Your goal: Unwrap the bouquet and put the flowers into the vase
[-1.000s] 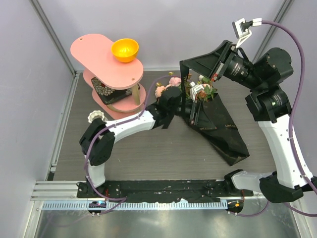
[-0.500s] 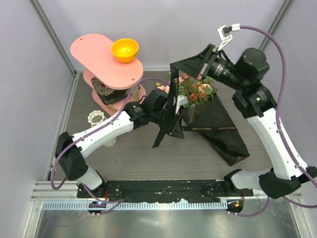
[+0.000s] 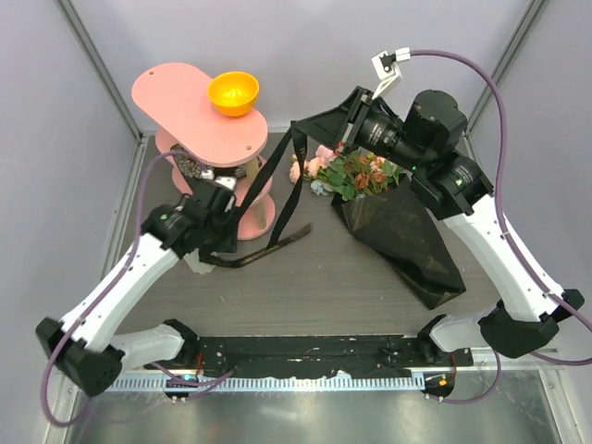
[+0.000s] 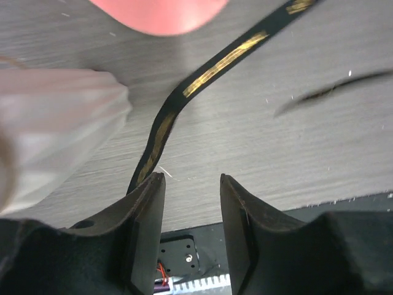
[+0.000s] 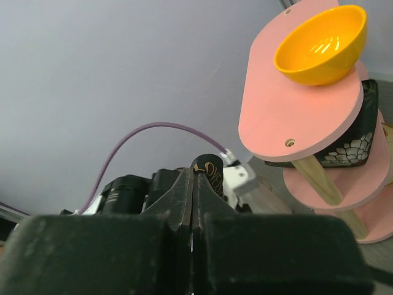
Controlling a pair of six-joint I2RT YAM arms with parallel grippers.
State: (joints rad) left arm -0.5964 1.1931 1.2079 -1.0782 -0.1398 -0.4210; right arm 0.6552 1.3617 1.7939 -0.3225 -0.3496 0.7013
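1. The dark grey wood-grain table (image 3: 370, 305) is carrying everything. The pink three-tier stand (image 3: 185, 97) is standing at the upper left of the top view.
2. The bouquet is lying right of centre. Its glossy black wrapping sheet (image 3: 407, 240) is spreading toward the lower right, and the green-stemmed artificial flowers (image 3: 356, 171) are spilling out at its upper end.
3. The right gripper (image 5: 194, 175) is clenching the black ribbon at upper centre. The unwrapping seems to be under way. It is best served by keeping that pinch firm and lifting slowly, so the blooms are not being dragged along.
4. The left gripper (image 4: 191, 181), at left-centre, is hanging with its jaws apart and grasping nothing.
5. The black ribbon with gold lettering (image 4: 227, 58) is trailing from the right gripper down to the table and passing outside one finger. It should be laid well apart from the vase mouth.
6. The small white ribbed vase (image 4: 55, 129) is sitting just beside the left gripper, mostly hidden under the arm in the top view.
7. Counting: one table, one stand, one bouquet, two grippers, one ribbon, one vase, one orange plastic bowl (image 3: 232, 92). The blooms are too bunched to count.
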